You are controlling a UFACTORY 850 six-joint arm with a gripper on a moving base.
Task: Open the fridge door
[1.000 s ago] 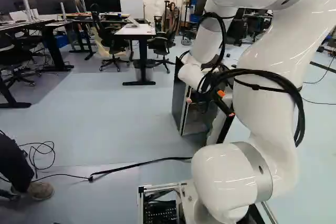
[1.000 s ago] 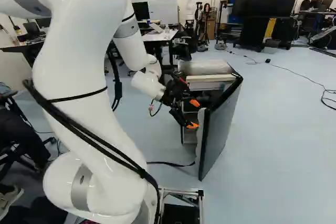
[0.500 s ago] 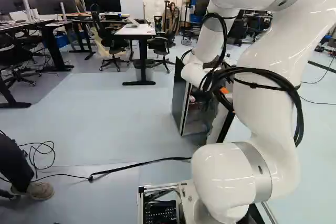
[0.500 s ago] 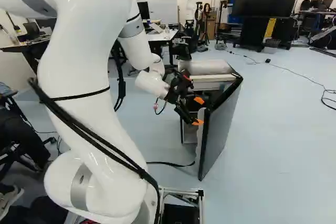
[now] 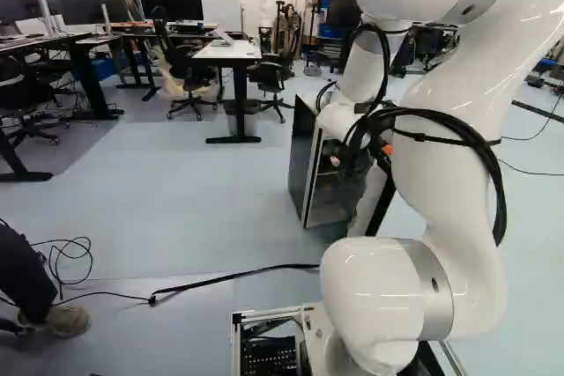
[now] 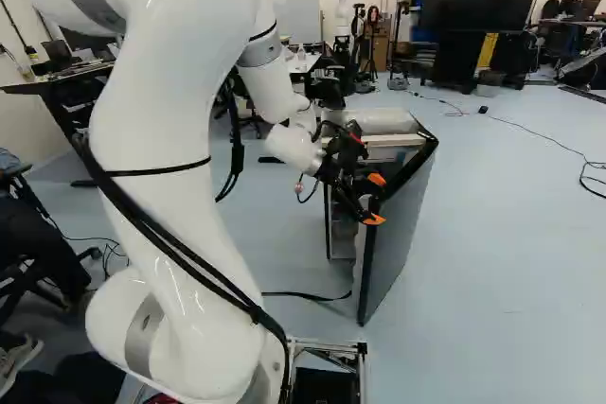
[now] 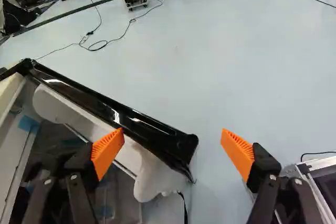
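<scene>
Right of centre in the right base view, the fridge door stood open. The black gripper hung by its top edge, orange-padded fingers released and spread wide.

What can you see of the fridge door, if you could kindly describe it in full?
The fridge door stands upright and open, angled out from the fridge body. Its outer face looks smooth and grey; the top edge is glossy black, the inner side white and moulded. In the wrist view, its free end appears between the open gripper's fingers, not clamped; light contact cannot be ruled out.
</scene>
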